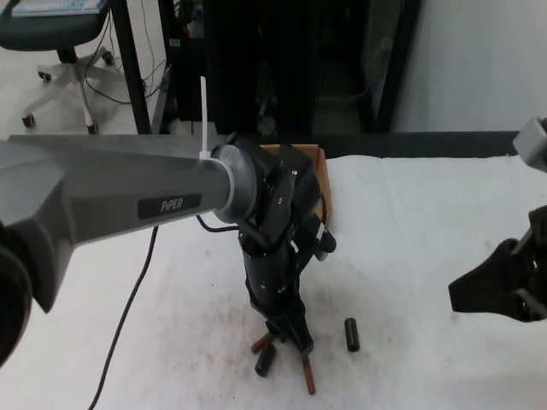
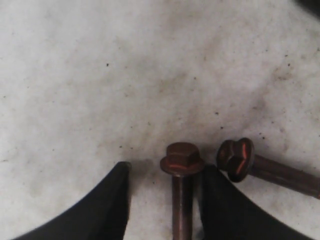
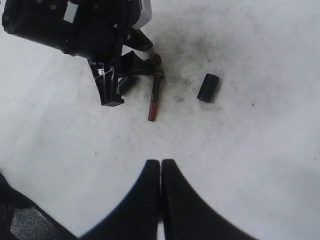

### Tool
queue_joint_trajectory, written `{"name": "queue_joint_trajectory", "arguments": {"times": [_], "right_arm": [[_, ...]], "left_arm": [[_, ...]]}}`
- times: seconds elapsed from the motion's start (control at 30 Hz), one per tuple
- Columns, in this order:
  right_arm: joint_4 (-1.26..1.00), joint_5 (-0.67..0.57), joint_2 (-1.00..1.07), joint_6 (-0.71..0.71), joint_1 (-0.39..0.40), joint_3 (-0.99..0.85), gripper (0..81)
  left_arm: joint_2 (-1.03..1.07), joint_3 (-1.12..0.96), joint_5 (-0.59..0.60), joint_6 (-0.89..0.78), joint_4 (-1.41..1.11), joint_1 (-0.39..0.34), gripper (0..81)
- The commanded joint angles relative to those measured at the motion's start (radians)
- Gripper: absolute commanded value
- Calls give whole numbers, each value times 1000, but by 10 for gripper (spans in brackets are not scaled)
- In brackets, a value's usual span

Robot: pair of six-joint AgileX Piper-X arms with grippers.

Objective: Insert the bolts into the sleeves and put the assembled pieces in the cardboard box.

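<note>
My left gripper is open and low over the white cloth, with a rusty bolt lying between its fingers, close to one of them. A second bolt lies just outside that finger. In the high view the left gripper points down at the bolts, with a black sleeve beside them and another black sleeve to the right. The cardboard box stands behind the left arm, mostly hidden. My right gripper is shut and empty, off at the right.
The bench is covered by a stained white cloth. A black cable runs across its left part. The left arm's grey link blocks much of the left side. An office chair stands on the floor behind.
</note>
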Motion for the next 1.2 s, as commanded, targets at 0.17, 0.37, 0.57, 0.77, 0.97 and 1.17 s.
{"name": "queue_joint_trajectory", "arguments": {"times": [0.17, 0.37, 0.57, 0.77, 0.97, 1.17], "right_arm": [[-64, -11, -9, 34, -5, 2, 8], [-68, -11, -9, 34, -5, 2, 8], [-68, -9, -9, 34, -5, 8, 8], [-66, 55, 31, 34, -5, 30, 8], [-59, 48, 117, 52, 2, 36, 8], [-59, 46, 138, 75, 2, 36, 8]], "left_arm": [[0, 2, -44, 8, 13, -4, 5], [0, 2, -44, 8, -8, -4, 4], [-23, -48, -52, -206, -18, -4, 4], [-148, -137, -52, -345, -127, -1, 4], [-369, -132, -23, -460, -164, 46, 4], [-621, 111, 101, -518, -222, 148, 4]]}}
